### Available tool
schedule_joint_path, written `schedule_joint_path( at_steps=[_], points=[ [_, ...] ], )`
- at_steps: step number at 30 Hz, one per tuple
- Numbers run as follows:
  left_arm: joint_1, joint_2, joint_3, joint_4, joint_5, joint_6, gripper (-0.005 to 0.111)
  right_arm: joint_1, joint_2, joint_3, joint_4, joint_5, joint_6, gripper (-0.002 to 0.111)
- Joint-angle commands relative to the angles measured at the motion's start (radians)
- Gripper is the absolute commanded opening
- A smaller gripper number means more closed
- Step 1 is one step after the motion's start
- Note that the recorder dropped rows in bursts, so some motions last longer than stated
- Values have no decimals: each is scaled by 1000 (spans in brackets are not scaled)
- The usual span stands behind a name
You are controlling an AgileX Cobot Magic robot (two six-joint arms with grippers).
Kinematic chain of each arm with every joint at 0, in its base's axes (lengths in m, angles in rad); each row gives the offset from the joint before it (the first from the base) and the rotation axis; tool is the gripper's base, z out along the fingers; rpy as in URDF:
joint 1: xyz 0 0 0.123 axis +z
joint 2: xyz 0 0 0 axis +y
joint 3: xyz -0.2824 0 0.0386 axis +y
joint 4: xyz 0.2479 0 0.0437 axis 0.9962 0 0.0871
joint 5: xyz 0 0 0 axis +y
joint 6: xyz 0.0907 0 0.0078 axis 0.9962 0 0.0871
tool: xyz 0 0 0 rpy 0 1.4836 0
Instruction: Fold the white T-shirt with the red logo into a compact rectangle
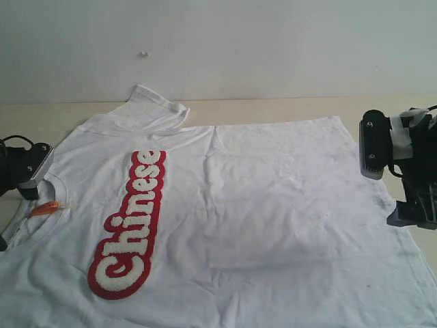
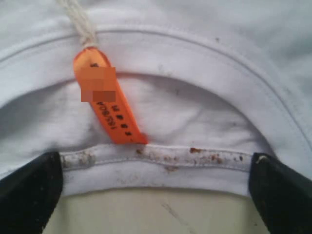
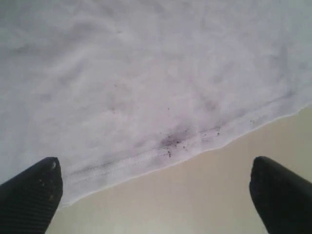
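Note:
The white T-shirt (image 1: 259, 205) lies flat on the table, collar to the left and hem to the right. The red logo (image 1: 130, 225) runs along its left half. My left gripper (image 1: 29, 176) hovers at the collar, open, and its fingers (image 2: 29, 190) straddle the stained collar band (image 2: 161, 163). The orange neck tag (image 2: 105, 102) lies just beyond the band. My right gripper (image 1: 408, 205) sits open at the hem. In its wrist view the fingers (image 3: 280, 195) stand wide apart over bare table, with the hem edge (image 3: 161, 158) just ahead of them. Neither gripper holds cloth.
The far sleeve (image 1: 156, 106) is bunched and folded over near the back wall (image 1: 273, 48). Beige table (image 1: 273, 109) shows behind the shirt and along the right edge (image 3: 204, 204). The shirt's near part runs out of the exterior view.

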Motion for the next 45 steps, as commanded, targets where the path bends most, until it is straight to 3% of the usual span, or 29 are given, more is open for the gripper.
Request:
schedule_joint_path(
  at_steps=[1, 3, 9, 16, 22, 45],
  points=[
    [-1, 19, 5, 16, 15, -4, 104, 3, 4, -2, -178, -36, 109, 105],
    [-1, 19, 5, 16, 15, -4, 104, 3, 4, -21, -214, -43, 199, 105],
    [-1, 19, 5, 16, 15, -4, 104, 3, 17, -152, -160, 35, 202, 105],
    [-1, 19, 5, 16, 13, -4, 104, 3, 210, -399, -153, 363, 126, 105],
    [-1, 19, 5, 16, 13, -4, 104, 3, 301, -445, -47, 351, -135, 105],
    [-1, 19, 5, 16, 13, -4, 104, -29, 478, -545, -34, 387, -167, 105]
  ],
)
